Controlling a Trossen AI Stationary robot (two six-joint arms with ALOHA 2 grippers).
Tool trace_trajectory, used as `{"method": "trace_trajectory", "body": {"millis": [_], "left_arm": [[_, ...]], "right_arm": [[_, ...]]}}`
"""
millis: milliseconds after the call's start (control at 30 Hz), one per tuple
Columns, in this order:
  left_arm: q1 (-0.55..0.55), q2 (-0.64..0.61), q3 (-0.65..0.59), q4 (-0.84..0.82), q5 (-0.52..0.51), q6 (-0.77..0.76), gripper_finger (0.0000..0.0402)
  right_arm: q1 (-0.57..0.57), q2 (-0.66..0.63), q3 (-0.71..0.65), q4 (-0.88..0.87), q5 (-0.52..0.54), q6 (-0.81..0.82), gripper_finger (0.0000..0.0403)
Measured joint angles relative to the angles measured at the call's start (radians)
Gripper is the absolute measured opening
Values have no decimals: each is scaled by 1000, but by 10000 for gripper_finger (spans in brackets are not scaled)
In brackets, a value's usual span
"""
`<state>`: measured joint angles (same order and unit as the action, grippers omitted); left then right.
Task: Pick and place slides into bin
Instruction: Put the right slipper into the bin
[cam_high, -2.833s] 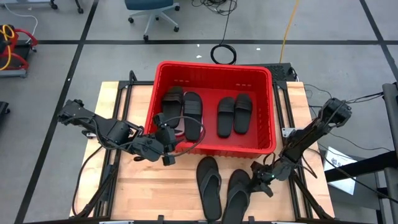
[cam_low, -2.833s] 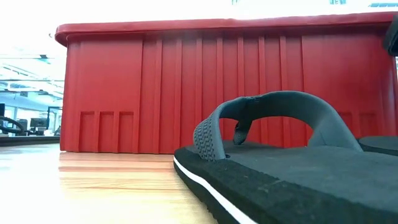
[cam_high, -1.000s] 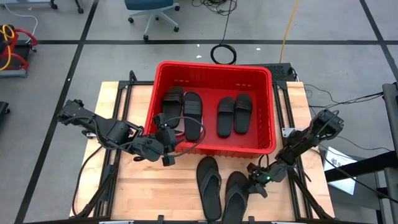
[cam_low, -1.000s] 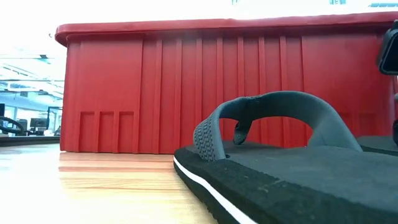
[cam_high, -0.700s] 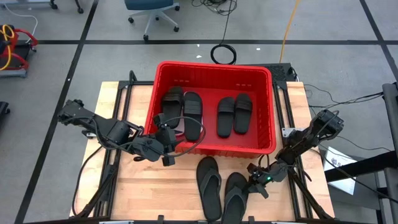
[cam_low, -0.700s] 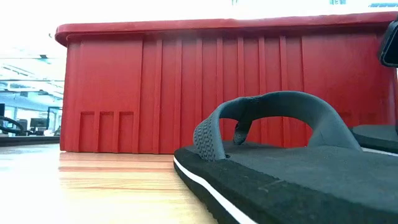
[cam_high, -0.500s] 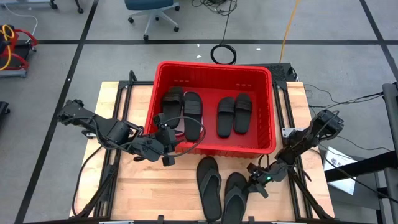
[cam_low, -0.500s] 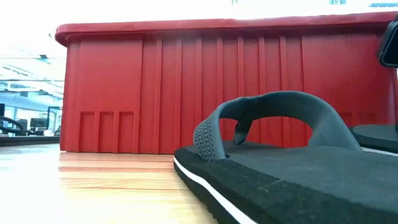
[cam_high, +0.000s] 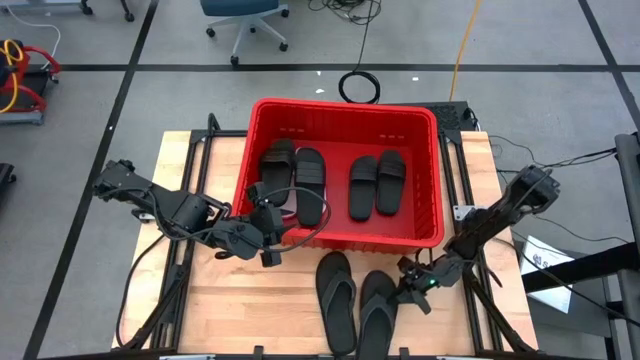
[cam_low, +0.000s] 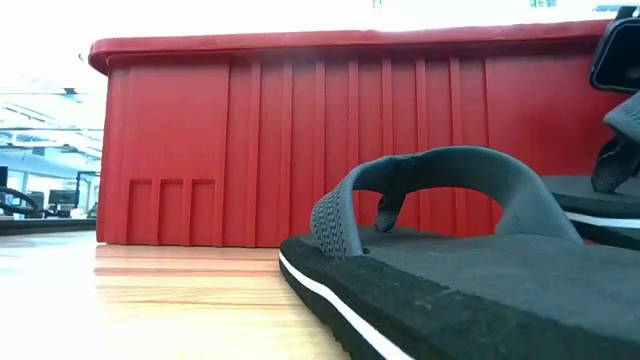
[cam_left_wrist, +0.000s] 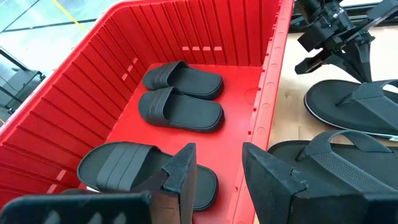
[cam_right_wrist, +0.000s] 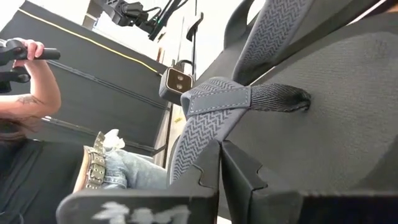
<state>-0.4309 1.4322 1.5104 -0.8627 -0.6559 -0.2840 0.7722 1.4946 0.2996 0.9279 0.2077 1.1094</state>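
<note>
The right gripper (cam_high: 408, 289) is clenched on the grey woven strap of the right-hand black thong flip-flop (cam_high: 377, 308), at that sandal's outer edge; its twin black thong flip-flop (cam_high: 336, 297) lies just beyond on the wooden tabletop (cam_high: 235, 295). In the low view the nearer sandal hides most of the grasped one. Ahead of the right gripper stands the large red ribbed plastic bin (cam_high: 435, 175), holding two black wide-strap pairs (cam_high: 377, 184). The left gripper (cam_high: 268, 238) hangs released at the bin's near left corner, hiding part of the rim there. A person (cam_right_wrist: 37, 118) shows in the right wrist view, cut off.
</note>
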Motion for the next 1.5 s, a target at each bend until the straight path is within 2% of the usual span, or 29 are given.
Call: {"method": "trace_trajectory", "body": {"millis": [167,400,600,867,1167,1500], "left_arm": [[0,0,0,0,0,-1,129],[0,0,0,0,0,-8,129],[0,0,0,1,0,-12,129],[0,0,0,1,1,-19,129],[0,0,0,1,2,-21,129],[-1,0,0,0,4,-29,129]], "right_arm": [[-1,-95,0,-134,6,-25,0],[-15,-231,0,-350,76,-27,0],[-28,-306,0,-365,80,-99,0],[-33,-321,0,-383,80,-103,0],[-17,-341,-1,-288,81,-121,0],[-12,-430,0,-286,82,-191,0]]}}
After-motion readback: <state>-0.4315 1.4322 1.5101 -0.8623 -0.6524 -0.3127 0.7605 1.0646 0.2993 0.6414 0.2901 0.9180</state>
